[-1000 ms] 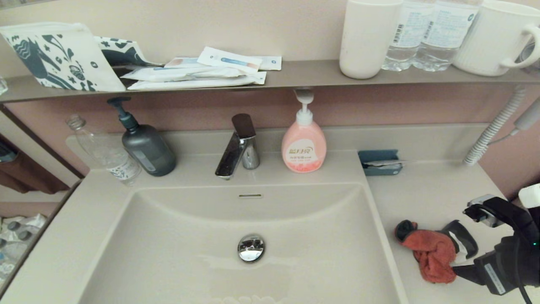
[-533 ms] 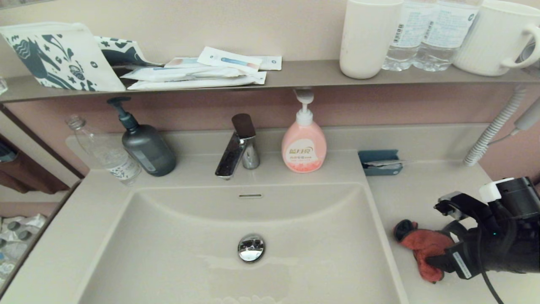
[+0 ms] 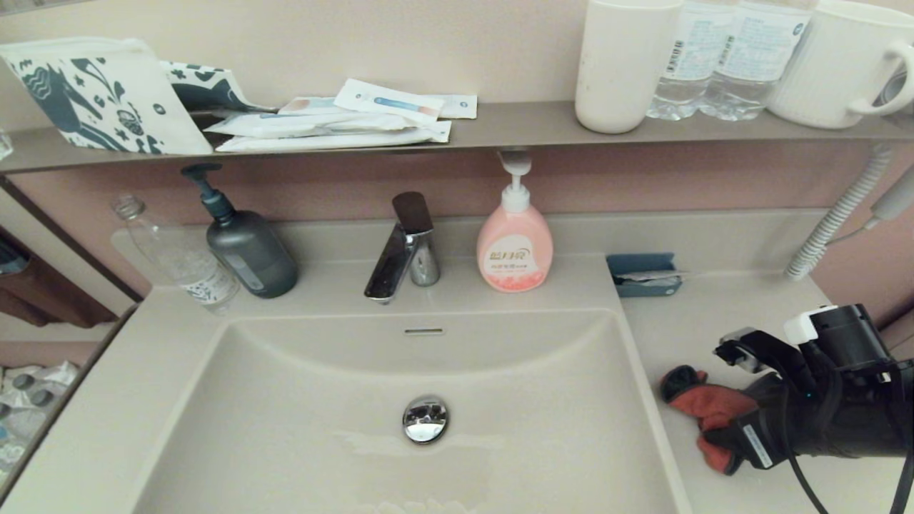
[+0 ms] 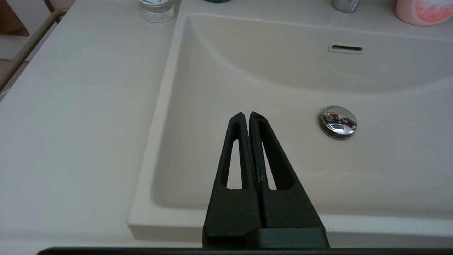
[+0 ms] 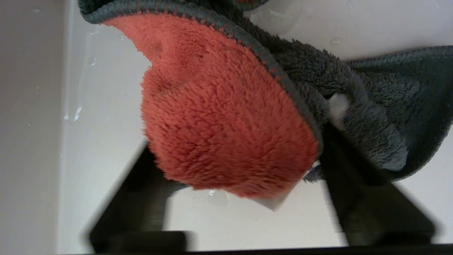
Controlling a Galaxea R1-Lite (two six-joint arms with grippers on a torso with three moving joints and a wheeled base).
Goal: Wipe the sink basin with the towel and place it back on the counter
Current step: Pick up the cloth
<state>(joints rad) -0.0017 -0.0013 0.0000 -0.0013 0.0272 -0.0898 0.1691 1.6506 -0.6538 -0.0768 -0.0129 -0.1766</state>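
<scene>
Two black fingers of the right gripper [image 5: 233, 184] spread wide around the soft red-orange towel with grey reverse [image 3: 703, 412], bunched between them on the smooth beige counter [image 3: 714, 328], left gripper [image 4: 246, 117] closed above the beige rectangular sink basin [image 4: 247, 81].

A pale beige wall [image 3: 428, 50] rose behind a narrow brown-grey shelf [image 3: 500, 125], with a dusty pink panel [image 3: 321, 189] beneath it. A coiled white hose [image 3: 832, 221] hung at the far right. Soft, even light fell across the room, leaving faint shadows under the shelf.
</scene>
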